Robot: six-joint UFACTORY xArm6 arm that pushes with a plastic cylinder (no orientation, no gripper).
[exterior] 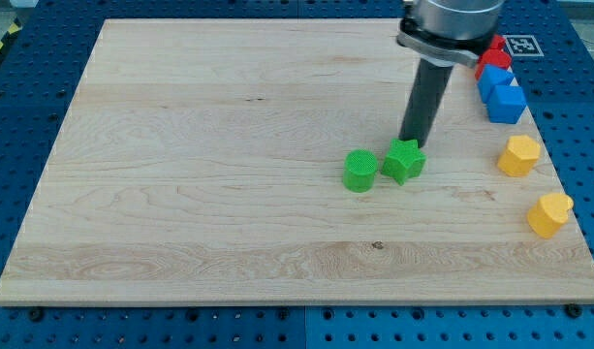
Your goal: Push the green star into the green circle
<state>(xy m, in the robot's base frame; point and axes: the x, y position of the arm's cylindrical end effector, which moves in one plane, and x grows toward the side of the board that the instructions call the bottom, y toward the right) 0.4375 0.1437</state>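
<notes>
The green star (403,160) lies on the wooden board right of centre. The green circle (359,171) is a short cylinder just to the star's left, with a narrow gap between them. My tip (412,143) stands at the star's upper right edge, touching or almost touching it. The dark rod rises from there to the arm's grey head at the view's top.
At the board's right edge are a red block (490,56), two blue blocks (494,79) (507,103), a yellow hexagon block (518,155) and a yellow heart block (549,213). The wooden board (180,174) lies on a blue perforated table.
</notes>
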